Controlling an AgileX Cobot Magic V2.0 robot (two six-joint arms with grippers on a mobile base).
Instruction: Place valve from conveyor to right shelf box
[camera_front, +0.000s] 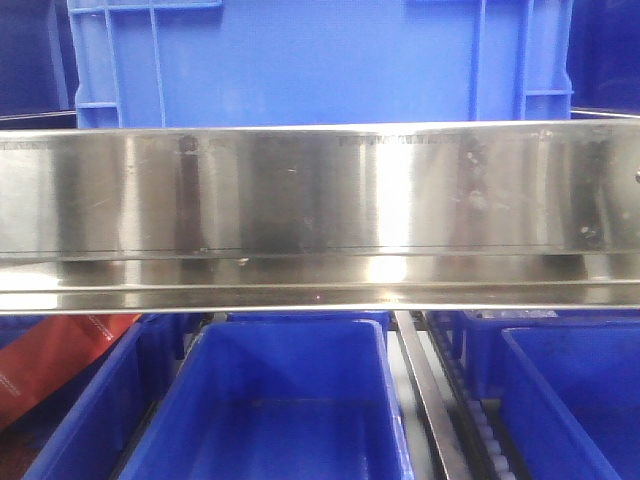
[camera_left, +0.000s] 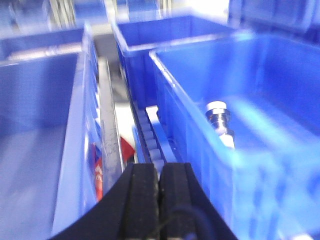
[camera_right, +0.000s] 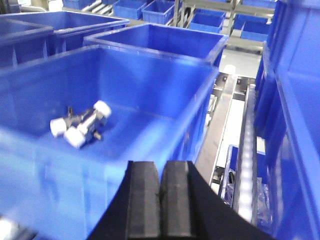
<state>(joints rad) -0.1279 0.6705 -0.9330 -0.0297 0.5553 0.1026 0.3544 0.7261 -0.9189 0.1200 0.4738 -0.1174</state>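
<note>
The left gripper (camera_left: 159, 200) has its 2 black fingers (camera_left: 141, 197) pressed together with nothing between them. It hangs over the gap between 2 blue boxes. In the box to its right (camera_left: 280, 125), a silvery valve (camera_left: 220, 121) stands against the near wall, its round cap up; the view is blurred.

The right gripper (camera_right: 160, 205) is likewise closed tight on nothing, above the near wall of another blue box (camera_right: 165, 110). On that box's floor lie a few fittings (camera_right: 80, 125) with white caps, touching one another. A roller track (camera_right: 248, 150) runs beside it.

The front view shows a shiny steel rail (camera_front: 320, 210) above more blue boxes (camera_front: 280, 400).
</note>
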